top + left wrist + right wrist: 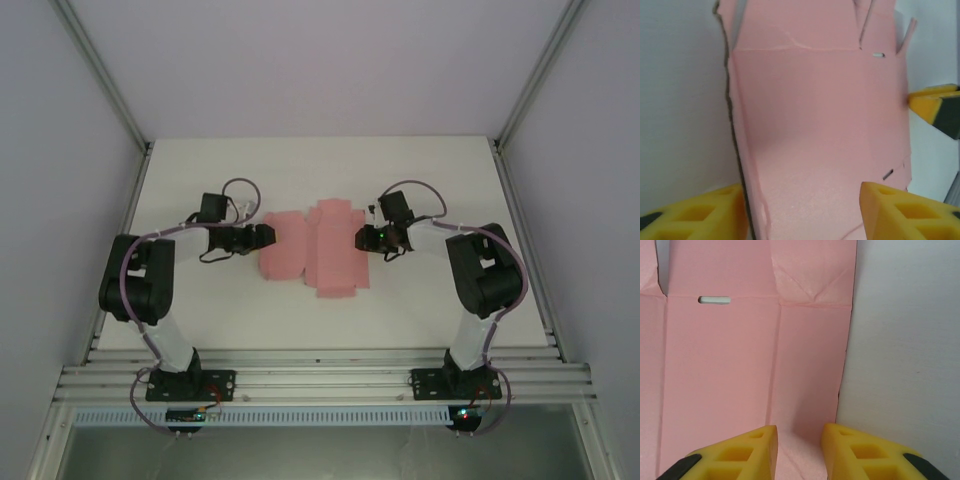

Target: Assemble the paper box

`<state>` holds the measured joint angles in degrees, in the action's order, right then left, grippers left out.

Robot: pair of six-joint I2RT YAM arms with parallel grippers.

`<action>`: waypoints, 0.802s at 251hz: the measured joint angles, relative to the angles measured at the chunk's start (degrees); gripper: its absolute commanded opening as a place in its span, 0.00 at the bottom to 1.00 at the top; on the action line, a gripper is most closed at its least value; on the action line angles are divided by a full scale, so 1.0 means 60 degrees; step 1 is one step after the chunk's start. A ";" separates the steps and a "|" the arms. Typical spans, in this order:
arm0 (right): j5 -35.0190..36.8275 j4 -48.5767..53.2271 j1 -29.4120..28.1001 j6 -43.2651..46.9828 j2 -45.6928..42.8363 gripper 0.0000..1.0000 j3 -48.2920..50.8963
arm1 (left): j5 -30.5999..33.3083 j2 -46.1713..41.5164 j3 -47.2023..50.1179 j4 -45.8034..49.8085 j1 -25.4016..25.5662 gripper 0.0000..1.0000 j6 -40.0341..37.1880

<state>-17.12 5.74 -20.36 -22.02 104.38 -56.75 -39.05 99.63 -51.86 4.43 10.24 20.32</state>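
The paper box (315,250) is a flat pink cut-out sheet with flaps and crease lines, lying in the middle of the white table. My left gripper (268,236) is at its left edge. In the left wrist view the sheet (820,115) has its left edge slightly raised, and the left gripper (800,192) straddles that edge, one yellow finger beside it and one over the card, jaws well apart. My right gripper (360,238) is at the sheet's right side. In the right wrist view it (799,429) stands over the rightmost panel of the sheet (720,365), with a narrow gap between the fingers.
The white table (200,300) is bare around the sheet. An aluminium rail (320,380) carrying both arm bases runs along the near edge. White walls and metal posts (100,70) close in the sides and back. A yellow fingertip of the right gripper (935,107) shows in the left wrist view.
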 measured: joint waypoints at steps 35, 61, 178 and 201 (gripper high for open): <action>-0.0055 -0.0044 0.0044 -0.0004 -0.0055 0.33 0.0084 | 0.0674 0.0000 -0.0135 0.0401 0.0015 0.00 -0.0226; -0.0047 -0.0025 0.0087 0.0000 -0.0240 0.34 0.0244 | 0.1115 -0.0044 -0.0138 0.0594 0.0011 0.00 -0.0310; -0.2594 -0.0364 0.2160 0.0608 -0.5115 0.91 0.2415 | -0.1413 -0.4091 0.1151 -0.1468 0.0138 0.00 -0.0794; -0.3519 -0.0750 0.2371 0.0871 -0.6113 0.92 0.2940 | -0.2087 -0.4685 0.1300 -0.2102 0.0248 0.00 -0.0645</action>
<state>-38.24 1.23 -6.13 -16.80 67.70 -39.11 -51.57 71.53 -44.05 -8.19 11.73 16.45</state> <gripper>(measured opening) 0.915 0.058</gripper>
